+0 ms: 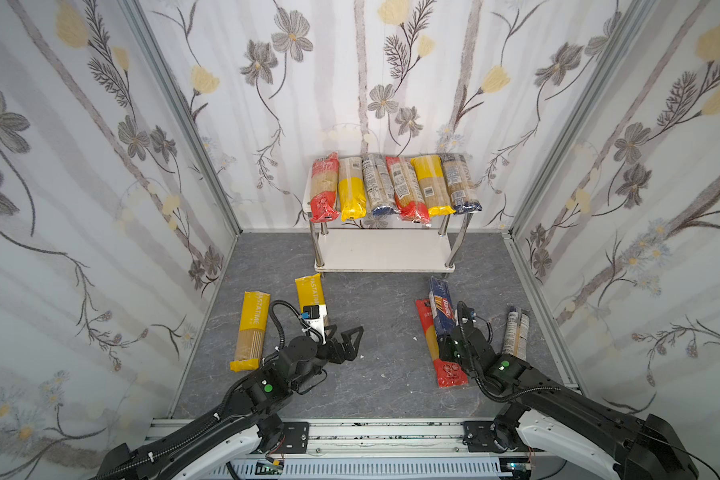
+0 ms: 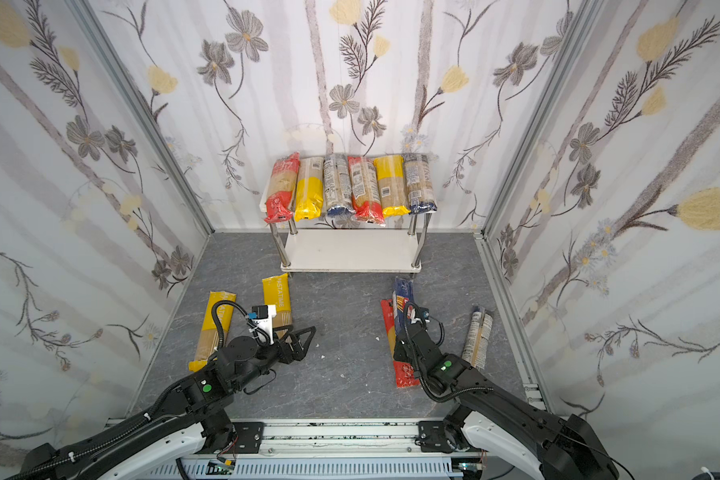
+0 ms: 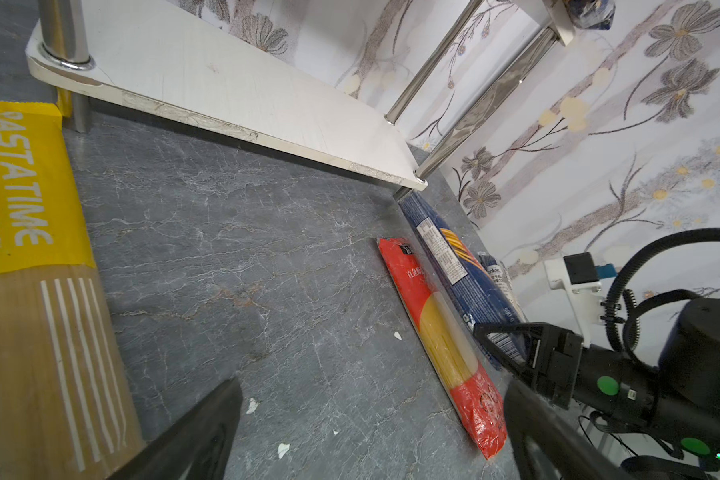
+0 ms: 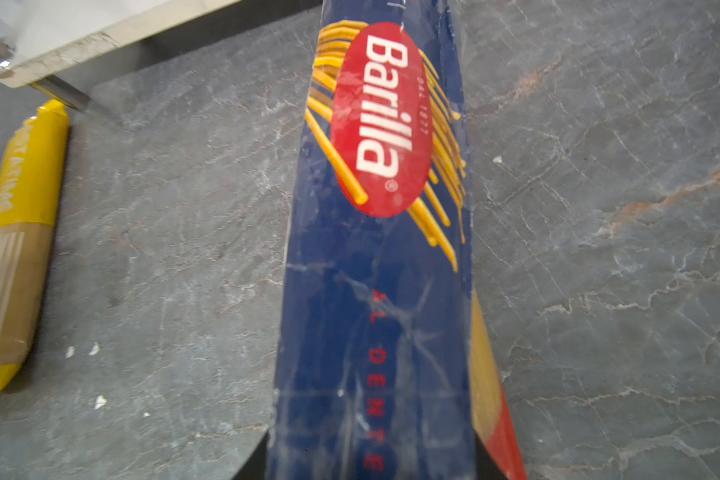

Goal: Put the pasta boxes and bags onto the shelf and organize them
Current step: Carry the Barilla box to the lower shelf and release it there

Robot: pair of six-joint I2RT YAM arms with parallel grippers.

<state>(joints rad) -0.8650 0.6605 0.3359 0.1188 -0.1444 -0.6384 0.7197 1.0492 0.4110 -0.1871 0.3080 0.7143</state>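
Note:
The shelf (image 1: 385,249) stands at the back wall; several pasta bags (image 1: 391,187) lie side by side on its top board, and the lower board is bare. On the grey floor lie two yellow bags (image 1: 252,328) (image 1: 310,291), a red-ended bag (image 1: 443,365), the dark blue Barilla box (image 1: 441,307) and a dark-ended bag (image 1: 516,332). My right gripper (image 4: 371,449) is shut on the Barilla box (image 4: 375,249), a finger against each long side; the red bag's edge shows under the box. My left gripper (image 1: 350,338) hangs open over bare floor beside the nearer yellow bag (image 3: 30,249), holding nothing.
Flowered walls close in the left, back and right sides. An aluminium rail (image 1: 371,432) runs along the front edge where both arms are mounted. Small white crumbs (image 3: 283,449) dot the floor between the two groups of packs.

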